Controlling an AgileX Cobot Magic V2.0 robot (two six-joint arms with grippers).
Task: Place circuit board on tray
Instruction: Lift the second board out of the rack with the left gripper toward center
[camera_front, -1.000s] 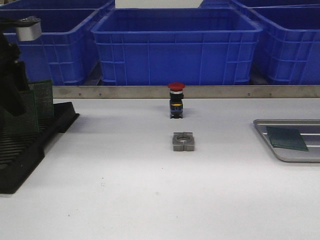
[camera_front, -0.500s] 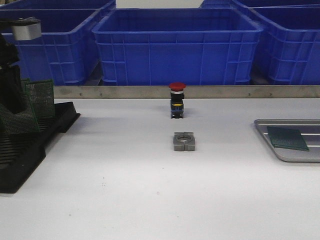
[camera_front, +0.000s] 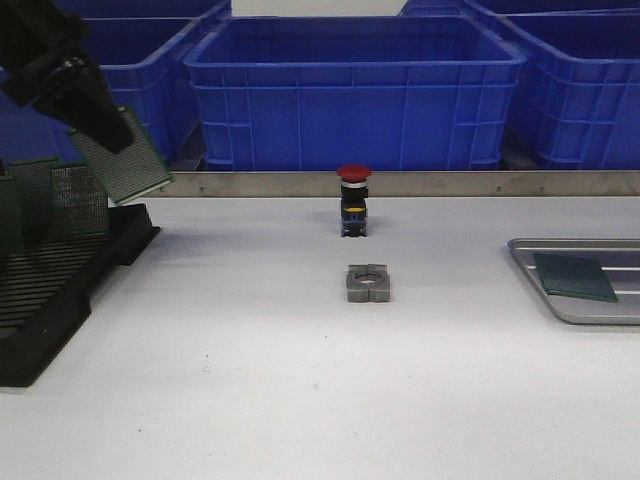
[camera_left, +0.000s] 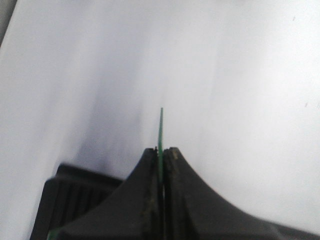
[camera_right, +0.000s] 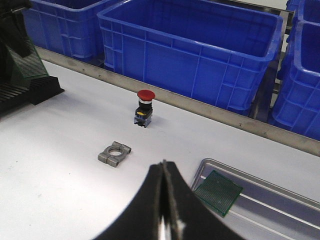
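carry the lifted board across to the tray, keep it pinched

left gripper (camera_front: 95, 120) sits upper left of the front frame, jaws closed tight on the circuit board (camera_front: 125, 165). the board hangs tilted, clear above the black slotted rack (camera_front: 60, 285), not touching it. left wrist view shows the board edge-on (camera_left: 161, 135), a thin green line pinched between the two fingers (camera_left: 147, 200). more boards stand in the rack (camera_front: 78, 198).

tray (camera_front: 530, 262) is at the right edge, mid-height, well apart from the held board. one board already lies flat in it (camera_front: 573, 276), also seen in the right wrist view (camera_right: 218, 191).

right gripper (camera_right: 163, 200) hovers near the tray, fingers pressed together, nothing in them.

to do the step well, my read: hold the pinch firm, it's only on a thin edge and could swivel. travel high enough to pass over the red push button (camera_front: 352, 200) and metal clamp block (camera_front: 367, 283) at frame centre. level the board before lowering, aim for bare ribbed floor beside the resting board, not on top. watch the right arm near the tray, risk of crowding.
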